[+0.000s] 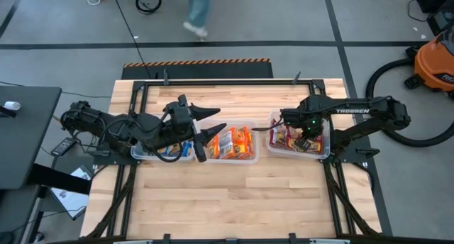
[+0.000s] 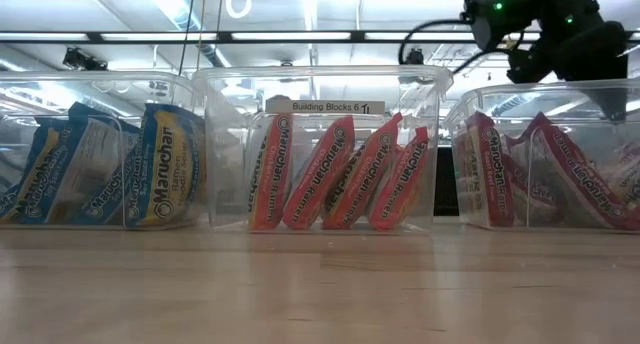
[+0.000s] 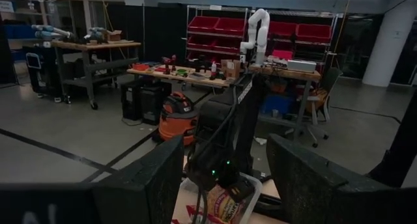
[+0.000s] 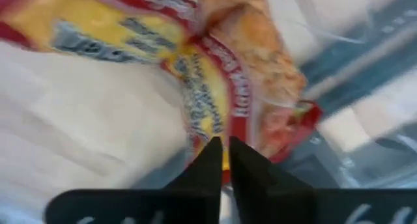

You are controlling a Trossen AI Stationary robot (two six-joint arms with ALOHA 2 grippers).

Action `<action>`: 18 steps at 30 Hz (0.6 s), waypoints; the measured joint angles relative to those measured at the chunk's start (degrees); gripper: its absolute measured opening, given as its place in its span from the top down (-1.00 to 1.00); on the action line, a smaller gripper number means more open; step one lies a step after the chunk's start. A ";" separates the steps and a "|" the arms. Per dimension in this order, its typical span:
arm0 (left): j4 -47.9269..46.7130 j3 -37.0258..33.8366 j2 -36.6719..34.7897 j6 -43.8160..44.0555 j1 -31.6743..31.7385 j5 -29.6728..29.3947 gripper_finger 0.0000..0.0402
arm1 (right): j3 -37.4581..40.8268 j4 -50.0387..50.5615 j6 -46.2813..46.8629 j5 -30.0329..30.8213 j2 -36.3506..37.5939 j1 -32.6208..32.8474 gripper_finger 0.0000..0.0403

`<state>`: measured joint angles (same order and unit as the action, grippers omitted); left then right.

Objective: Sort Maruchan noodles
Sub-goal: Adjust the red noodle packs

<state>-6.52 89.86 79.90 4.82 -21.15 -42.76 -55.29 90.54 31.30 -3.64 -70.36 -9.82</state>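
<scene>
Three clear bins stand in a row on the wooden table. Blue-and-white Maruchan noodles (image 2: 160, 164) stand on edge in the left bin (image 2: 100, 94). Orange packets (image 2: 330, 174) lean in the middle bin (image 1: 234, 159), and red packets (image 2: 560, 174) fill the right bin (image 1: 298, 154). My right gripper (image 4: 225, 152) points down into the right bin, shut and empty. My left gripper (image 1: 213, 123) hovers level and open above the gap between the left and middle bins, holding nothing. My right gripper has nothing between its two fingertips. The fingers come from above, pointing steeply down. A red packet lies below them inside the right bin (image 3: 228, 201); whether it is clear of the other packets I cannot tell.
Bare tabletop lies in front of the bins (image 1: 234, 201) and behind them. An orange shop vacuum (image 1: 436, 59) stands on the floor past the table's right side. A person's legs (image 1: 198, 17) show on the floor beyond the far edge.
</scene>
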 joint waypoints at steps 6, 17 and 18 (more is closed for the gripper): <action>-0.09 0.00 0.00 0.00 -0.37 0.37 -0.12 | 0.20 -0.96 -0.32 1.95 -0.05 1.42 0.52; -0.55 0.00 -0.02 0.23 -0.49 2.01 -0.12 | 8.32 -1.07 -0.32 1.69 0.52 2.01 -0.06; -0.55 0.00 -0.02 0.31 -0.56 2.01 -0.12 | 8.51 -1.43 0.37 2.67 0.40 1.95 -0.06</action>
<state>-7.07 89.86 79.88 5.13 -21.71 -40.75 -46.78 89.12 31.67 -0.97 -69.96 -7.88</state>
